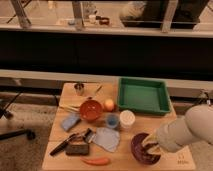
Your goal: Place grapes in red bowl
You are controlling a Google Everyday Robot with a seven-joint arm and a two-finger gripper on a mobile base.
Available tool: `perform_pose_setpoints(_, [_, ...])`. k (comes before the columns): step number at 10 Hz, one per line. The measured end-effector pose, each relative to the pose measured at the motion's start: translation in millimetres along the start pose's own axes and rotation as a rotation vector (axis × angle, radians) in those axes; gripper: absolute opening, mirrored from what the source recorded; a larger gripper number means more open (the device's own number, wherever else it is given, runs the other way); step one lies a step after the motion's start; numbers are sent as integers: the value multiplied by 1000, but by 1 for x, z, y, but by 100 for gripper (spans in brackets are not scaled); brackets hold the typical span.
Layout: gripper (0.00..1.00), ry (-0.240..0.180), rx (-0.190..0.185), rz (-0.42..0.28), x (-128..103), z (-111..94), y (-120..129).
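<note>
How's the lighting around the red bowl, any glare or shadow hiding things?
Camera view: the table is evenly lit, while the wall behind it is dark. Camera view: the purple bowl is dark inside and swallows detail, with no strong glare. The gripper is above its right side, and I cannot make out the grapes there.

My pale, thick forearm (187, 131) reaches in from the right of the wide glossy dark purple-maroon bowl (138, 152), sloping down and leftward towards it. My wrist narrows over the bowl's right rim, and my gripper (151, 146) points down towards the bowl, well above its right half.
</note>
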State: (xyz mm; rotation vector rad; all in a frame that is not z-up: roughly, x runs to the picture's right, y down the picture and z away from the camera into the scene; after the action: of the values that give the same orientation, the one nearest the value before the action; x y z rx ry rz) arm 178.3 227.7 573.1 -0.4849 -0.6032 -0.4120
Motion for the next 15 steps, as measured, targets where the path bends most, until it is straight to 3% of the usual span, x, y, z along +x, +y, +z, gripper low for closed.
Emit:
perform_pose_setpoints(6, [0,-26,-1,18,3,10,2])
perform_pose_setpoints(15, [0,-27,-4,65,35,45,3])
